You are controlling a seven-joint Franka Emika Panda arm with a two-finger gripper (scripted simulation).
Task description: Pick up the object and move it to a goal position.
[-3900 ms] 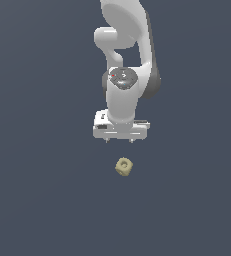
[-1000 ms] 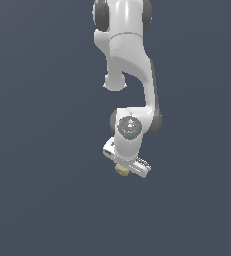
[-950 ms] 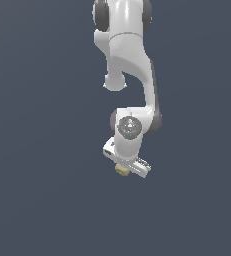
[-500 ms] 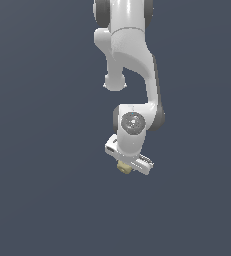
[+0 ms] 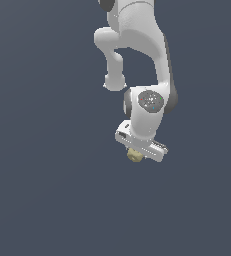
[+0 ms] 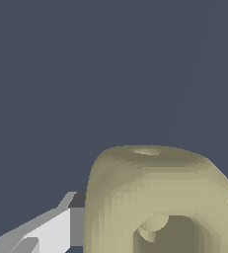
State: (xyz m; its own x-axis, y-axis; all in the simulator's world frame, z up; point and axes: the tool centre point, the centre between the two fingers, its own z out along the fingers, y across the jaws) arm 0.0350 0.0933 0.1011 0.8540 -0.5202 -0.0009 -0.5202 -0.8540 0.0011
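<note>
The object (image 5: 134,155) is a small pale yellowish-tan block with rounded edges, tucked just under the white hand of the arm in the exterior view. In the wrist view the object (image 6: 160,197) fills the near part of the picture, with a round hole in its facing side, and one white finger (image 6: 46,232) presses against its side. My gripper (image 5: 137,153) is shut on the object and holds it off the floor. The other finger is hidden behind the block.
A plain dark grey floor (image 5: 47,200) lies all around. The white arm (image 5: 137,40) comes down from above in the exterior view. No other things show.
The arm has come down onto the block and closed on it. In the last second the hand has shifted slightly toward the exterior view's right and upward, carrying the block.
</note>
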